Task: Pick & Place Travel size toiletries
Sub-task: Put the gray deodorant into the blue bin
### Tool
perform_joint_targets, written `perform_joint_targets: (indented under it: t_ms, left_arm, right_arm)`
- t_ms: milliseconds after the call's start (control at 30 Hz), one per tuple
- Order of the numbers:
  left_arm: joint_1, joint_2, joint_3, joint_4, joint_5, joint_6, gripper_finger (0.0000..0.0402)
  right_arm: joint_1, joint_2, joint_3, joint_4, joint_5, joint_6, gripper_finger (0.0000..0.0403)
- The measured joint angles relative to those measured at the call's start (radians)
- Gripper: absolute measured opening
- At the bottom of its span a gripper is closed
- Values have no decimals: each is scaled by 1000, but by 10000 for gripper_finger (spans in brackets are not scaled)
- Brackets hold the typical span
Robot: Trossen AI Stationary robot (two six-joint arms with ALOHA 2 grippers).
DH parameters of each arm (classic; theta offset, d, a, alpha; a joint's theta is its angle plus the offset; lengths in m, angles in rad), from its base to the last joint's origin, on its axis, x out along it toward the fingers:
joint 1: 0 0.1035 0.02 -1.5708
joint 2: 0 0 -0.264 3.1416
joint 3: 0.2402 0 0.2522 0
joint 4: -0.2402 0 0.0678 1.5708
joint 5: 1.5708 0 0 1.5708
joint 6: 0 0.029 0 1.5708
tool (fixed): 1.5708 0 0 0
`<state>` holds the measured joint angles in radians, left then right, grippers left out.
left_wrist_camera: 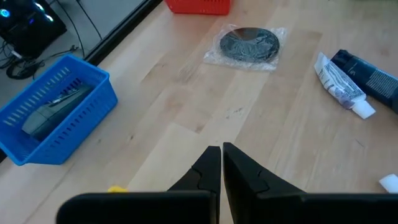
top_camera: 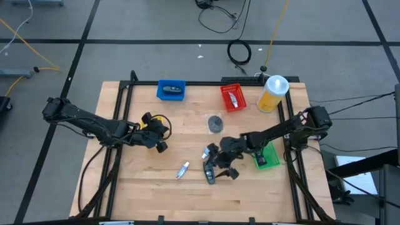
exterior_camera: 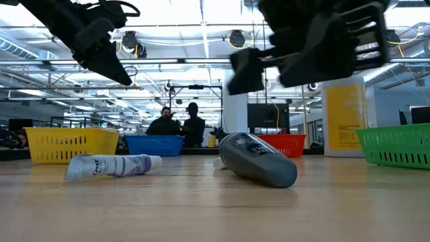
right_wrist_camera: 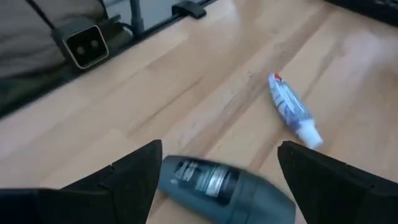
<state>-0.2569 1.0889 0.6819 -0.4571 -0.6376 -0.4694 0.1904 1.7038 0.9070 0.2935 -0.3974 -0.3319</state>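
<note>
A dark grey little bottle point(top_camera: 210, 177) lies on its side on the wooden table; it also shows in the low view point(exterior_camera: 259, 159) and in the right wrist view point(right_wrist_camera: 217, 183). My right gripper point(top_camera: 220, 165) hangs open above it, one finger on either side, and touches nothing. A thin white tube point(top_camera: 182, 170) lies flat to the bottle's left and shows in the right wrist view point(right_wrist_camera: 292, 109). A grey disc in a clear wrapper point(top_camera: 215, 123) lies flat mid-table. My left gripper point(left_wrist_camera: 221, 165) is shut and empty above the table by the yellow bin point(top_camera: 156, 122).
A blue bin point(top_camera: 170, 90) and a red bin point(top_camera: 232, 97), each with an item inside, stand at the far edge. A green bin point(top_camera: 267, 156) stands at the right, and a tall yellow canister point(top_camera: 273, 94) at the far right. Another tube lies by my right arm.
</note>
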Motion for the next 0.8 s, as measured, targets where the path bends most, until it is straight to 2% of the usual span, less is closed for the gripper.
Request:
perform_joint_targets:
  t_ms: [267, 400, 800]
  left_arm:
    - [0, 0, 0, -9, 1, -3, 19]
    - [0, 0, 0, -12, 2, -4, 19]
    - [0, 0, 0, -11, 4, -6, 19]
  right_arm:
    - [-1, 179, 196, -270, -8, -162, 309]
    - [-6, 246, 260, -320, -97, -206, 308]
    - [-53, 255, 262, -430, -71, -233, 299]
